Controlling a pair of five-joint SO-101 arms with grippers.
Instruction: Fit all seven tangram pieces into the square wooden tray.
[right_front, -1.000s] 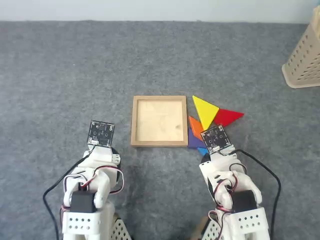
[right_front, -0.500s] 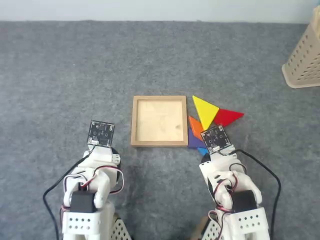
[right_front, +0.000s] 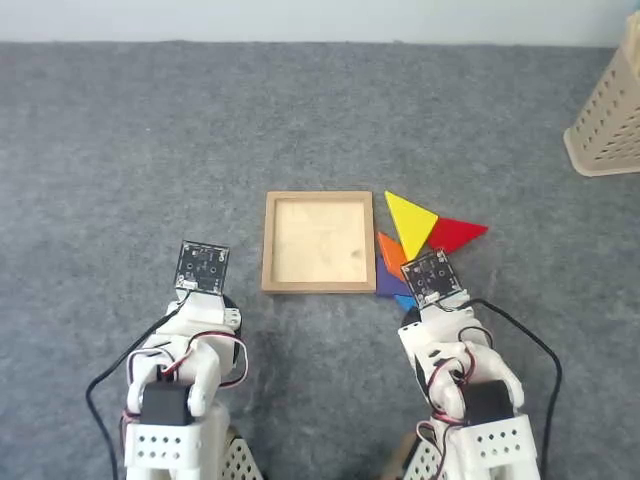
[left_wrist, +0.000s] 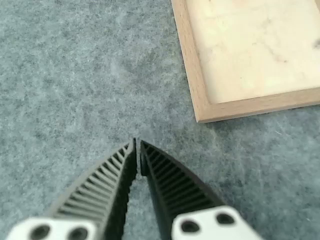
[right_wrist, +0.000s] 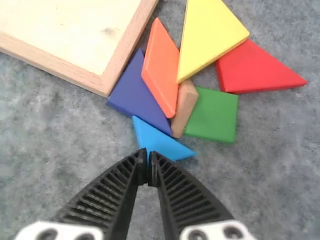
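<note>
The grey mat (right_front: 150, 150) is lying exactly as it was a second ago, and both arms are sitting parked at its near edge, neither shifting between frames. The square wooden tray (right_front: 319, 242) is resting mid-mat and holding nothing (its floor is showing bare wood in both wrist views). The seven pieces are clustering just beside the tray on the right arm's side, none displaced. The yellow triangle (right_wrist: 207, 35) is lying against the orange parallelogram (right_wrist: 161, 67) and touching the red triangle (right_wrist: 252, 70). The purple triangle (right_wrist: 131, 95) is butting against the tray's corner. The green square (right_wrist: 212, 115), the blue triangle (right_wrist: 159, 144) and the small tan piece (right_wrist: 183, 107) are crowding together nearest the arm. The right gripper (right_wrist: 148, 159) is hovering just short of the blue triangle, jaws pressed together on nothing. The left gripper (left_wrist: 138, 146) is hanging over bare mat near the tray's corner, jaws likewise closed. With nothing changing, the task is, by my judgement, standing at its very start, and the right arm is looking best placed to begin.
</note>
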